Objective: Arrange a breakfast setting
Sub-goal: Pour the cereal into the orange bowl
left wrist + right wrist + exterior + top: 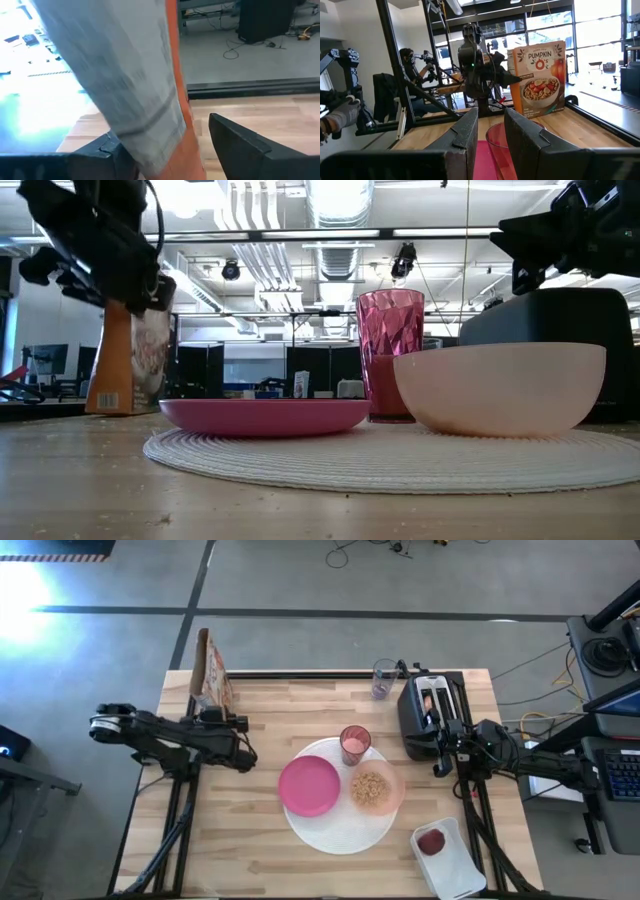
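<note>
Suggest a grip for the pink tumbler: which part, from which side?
Probably its upper wall, from the side facing away from the magenta plate and peach bowl, which crowd it. The pink tumbler stands upright, widening toward the rim.

Matt woven disc [400,455], glossy plastic plate [262,416], faceted transl. tumbler [390,350], wood table [250,840]

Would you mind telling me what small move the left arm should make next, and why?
Probably draw the left gripper back from the upright orange cereal box and clear of it. The box stands at the table's far left edge, the gripper's fingers look parted around it in the left wrist view, and the translucent peach bowl already holds cereal.
</note>
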`<state>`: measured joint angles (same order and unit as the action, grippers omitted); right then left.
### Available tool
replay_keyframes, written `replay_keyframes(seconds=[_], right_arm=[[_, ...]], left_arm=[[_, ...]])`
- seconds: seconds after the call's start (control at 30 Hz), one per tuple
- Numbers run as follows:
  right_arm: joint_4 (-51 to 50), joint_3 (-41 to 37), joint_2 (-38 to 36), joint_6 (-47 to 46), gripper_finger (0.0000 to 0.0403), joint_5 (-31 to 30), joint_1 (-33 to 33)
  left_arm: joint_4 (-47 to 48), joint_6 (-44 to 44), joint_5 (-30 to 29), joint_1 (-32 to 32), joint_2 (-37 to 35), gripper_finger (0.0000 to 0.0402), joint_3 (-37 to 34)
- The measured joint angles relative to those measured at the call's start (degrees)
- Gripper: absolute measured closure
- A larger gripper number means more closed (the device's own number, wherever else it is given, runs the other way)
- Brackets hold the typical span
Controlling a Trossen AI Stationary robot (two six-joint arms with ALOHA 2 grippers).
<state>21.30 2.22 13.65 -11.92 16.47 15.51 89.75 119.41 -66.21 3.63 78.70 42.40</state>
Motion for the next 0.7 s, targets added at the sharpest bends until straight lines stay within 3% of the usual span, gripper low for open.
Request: replay_keyframes(seconds=[0.5,0.7], right_arm=[[0.00,0.00,0.00,0.02,0.0316,0.00,0.00],[0.00,0.00,0.00,0.04,0.0316,0.00,0.00]], left_arm=[[0.28,-18.12,-0.50,0.09,-11.09,0.0189,10.96],[0.29,-26.99,-3.74,-0.08,-14.45,0.0189,16.16]])
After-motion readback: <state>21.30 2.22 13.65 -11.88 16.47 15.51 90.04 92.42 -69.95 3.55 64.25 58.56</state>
